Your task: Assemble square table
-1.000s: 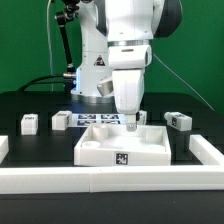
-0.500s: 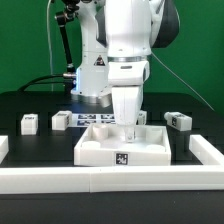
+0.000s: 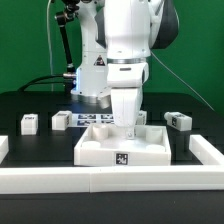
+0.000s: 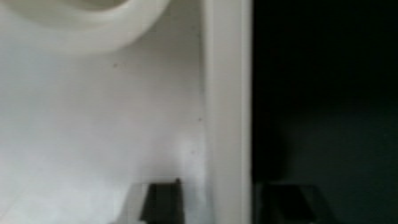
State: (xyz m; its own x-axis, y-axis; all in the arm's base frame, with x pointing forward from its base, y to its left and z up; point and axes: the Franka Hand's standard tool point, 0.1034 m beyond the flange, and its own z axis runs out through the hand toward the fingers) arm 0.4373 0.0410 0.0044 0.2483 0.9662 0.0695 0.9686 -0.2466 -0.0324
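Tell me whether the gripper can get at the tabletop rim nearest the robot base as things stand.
Probably yes: the gripper is down at that rim of the tabletop, its fingers apparently straddling the wall, with nothing blocking.

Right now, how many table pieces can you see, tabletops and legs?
Tabletop: 1
Legs: 3 in clear view; another partly hidden behind the arm
Total: 5

Close-up blur softens the tabletop (image 4: 89, 120), and the frame edge cuts off the fingers (image 4: 162, 203).
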